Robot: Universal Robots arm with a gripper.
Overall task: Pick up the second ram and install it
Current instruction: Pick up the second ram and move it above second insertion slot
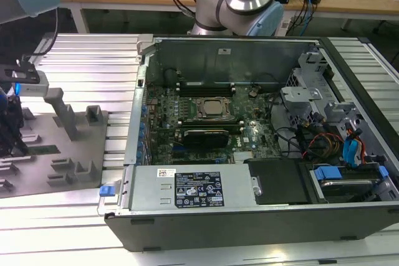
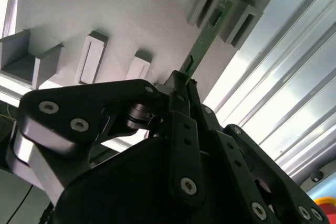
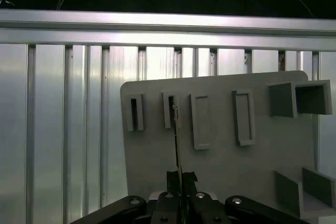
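Second wrist view is showing you one gripper (image 2: pixel 181 81) clamping its two fingers (image 2: pixel 181 114) onto one green second ram (image 2: pixel 206 35), which is held in the air above the gray fixture plate (image 2: pixel 131 14), near two slotted blocks (image 2: pixel 206 4).

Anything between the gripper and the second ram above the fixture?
Nothing visible. In the second wrist view the gripper is closed on the second ram, whose far end is in the air above two slotted holders on the gray fixture plate.
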